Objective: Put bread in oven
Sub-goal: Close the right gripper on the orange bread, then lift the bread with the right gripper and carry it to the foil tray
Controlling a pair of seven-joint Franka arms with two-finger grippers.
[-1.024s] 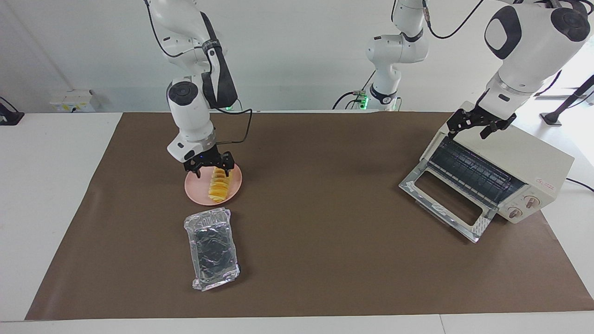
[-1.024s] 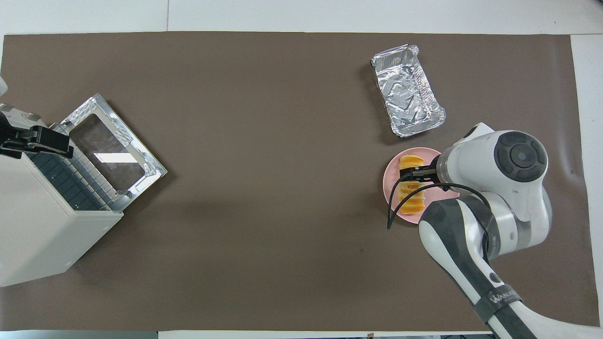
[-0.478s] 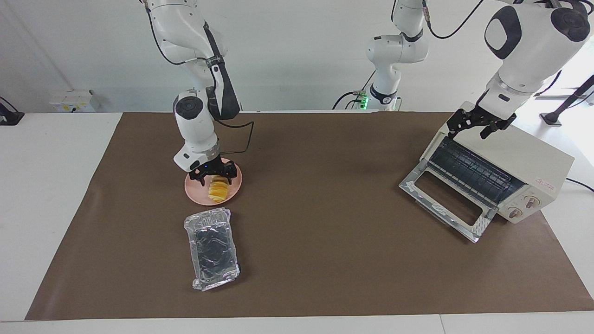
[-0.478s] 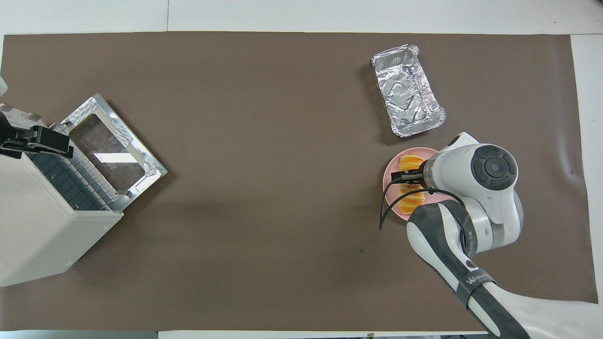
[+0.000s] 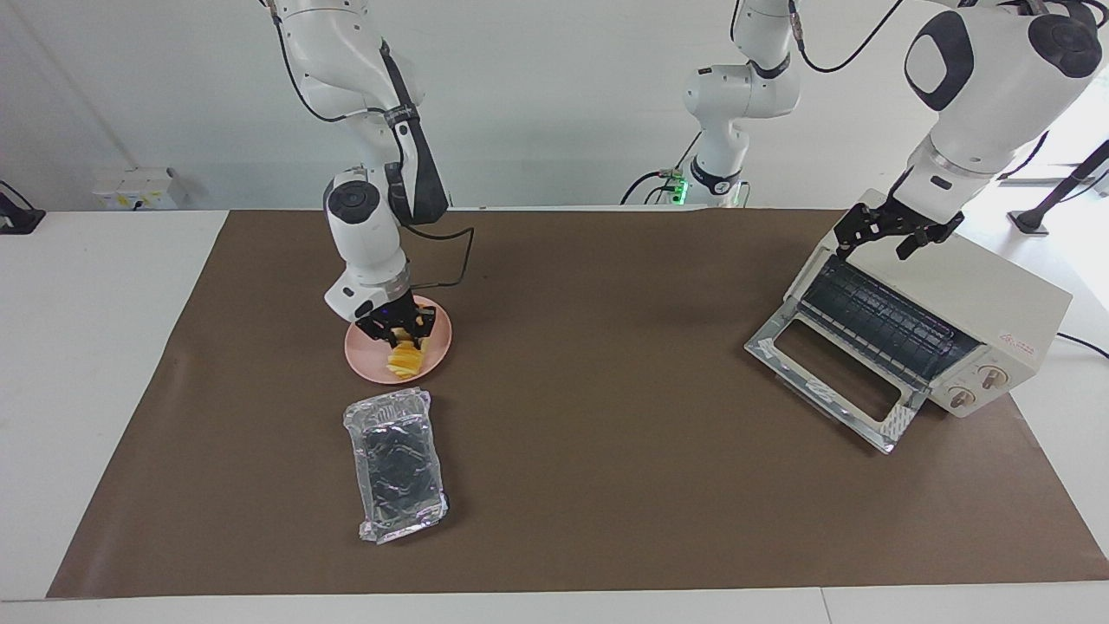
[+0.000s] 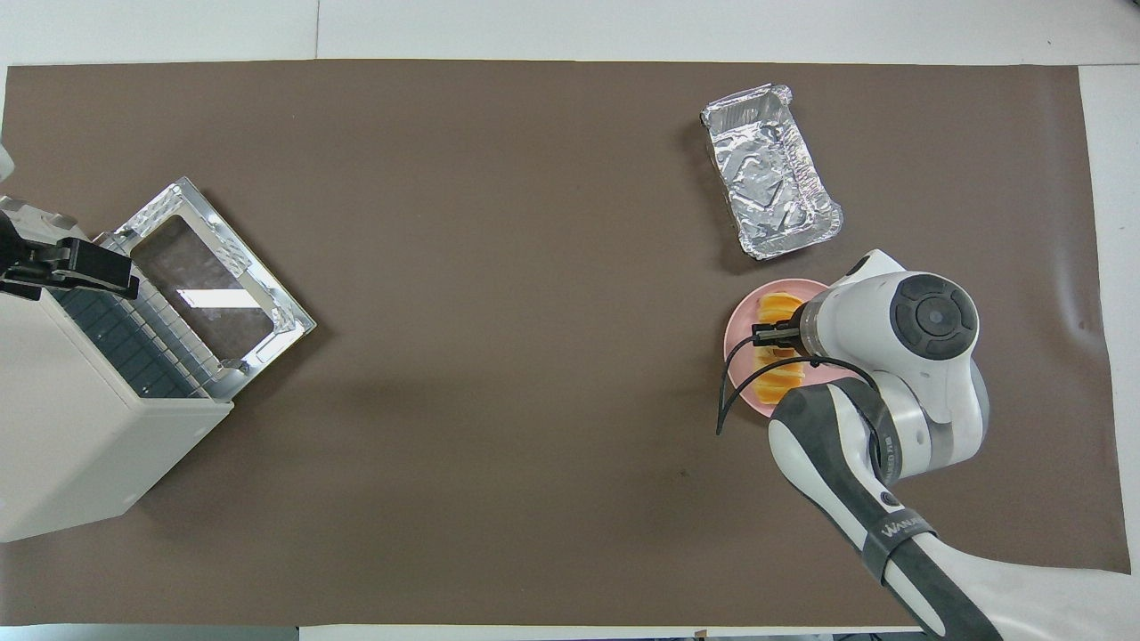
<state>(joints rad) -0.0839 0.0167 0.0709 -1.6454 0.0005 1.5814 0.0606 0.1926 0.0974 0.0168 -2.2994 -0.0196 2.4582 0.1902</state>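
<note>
Right now I have the right gripper down on the small ridged yellow-orange loaf of bread, which lies on the round pink plate toward the right arm's end of the brown-covered bench. Its jaws stand narrowed around the middle of the loaf — from the facing view the fingertips look pressed against the loaf's sides, and the bread rests on the plate, not lifted. In the overhead view the right arm's wrist hides part of the plate, and only the dark fingers and the orange segments on either side of them show.

Just farther from the robots than the plate lies the crinkled silver foil tray, apart from it and untouched.

At the left arm's end of the bench stands the cream-white boxy toaster oven — its glass-windowed door is dropped fully open onto the bench, and the dark wire rack shows inside. Two round knobs sit on its front.

The left gripper waits over the oven's top edge above the opening, its jaws spread wide and holding nothing.
</note>
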